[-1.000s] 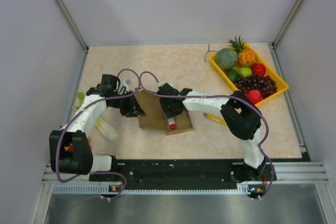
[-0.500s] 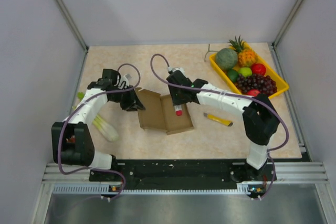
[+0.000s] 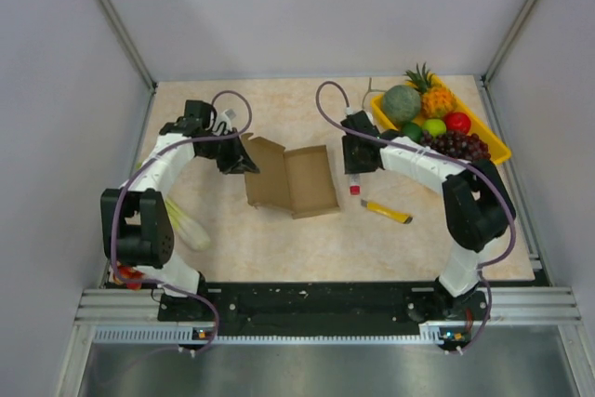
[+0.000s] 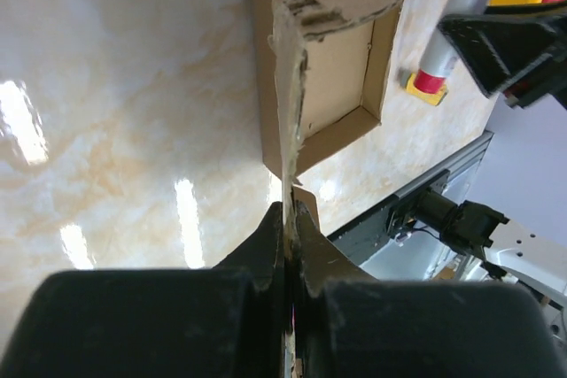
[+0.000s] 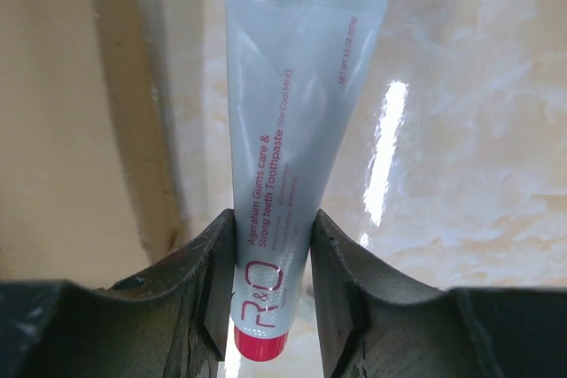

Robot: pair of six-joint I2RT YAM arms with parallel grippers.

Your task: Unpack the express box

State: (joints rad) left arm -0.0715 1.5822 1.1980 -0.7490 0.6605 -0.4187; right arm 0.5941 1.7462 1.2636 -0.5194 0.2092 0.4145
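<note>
The express box (image 3: 311,181) is a flat brown cardboard mailer lying open in the middle of the table, its flap lid (image 3: 264,174) raised to the left. Its tray looks empty from above. My left gripper (image 3: 244,161) is shut on the lid's edge; in the left wrist view (image 4: 290,219) the cardboard flap (image 4: 288,104) runs straight between the fingers. My right gripper (image 3: 354,174) is shut on a silver toothpaste tube with a red cap (image 5: 288,139), holding it just right of the box; the tube (image 3: 354,186) hangs cap down.
A yellow utility knife (image 3: 387,212) lies right of the box. A yellow fruit tray (image 3: 499,151) with melon, pineapple, grapes and apples stands at the back right. A pale green vegetable (image 3: 186,228) lies at the left near the left arm.
My right gripper has lifted the toothpaste tube out of the box and carried it right and back. My left gripper has pulled the lid a little farther back.
</note>
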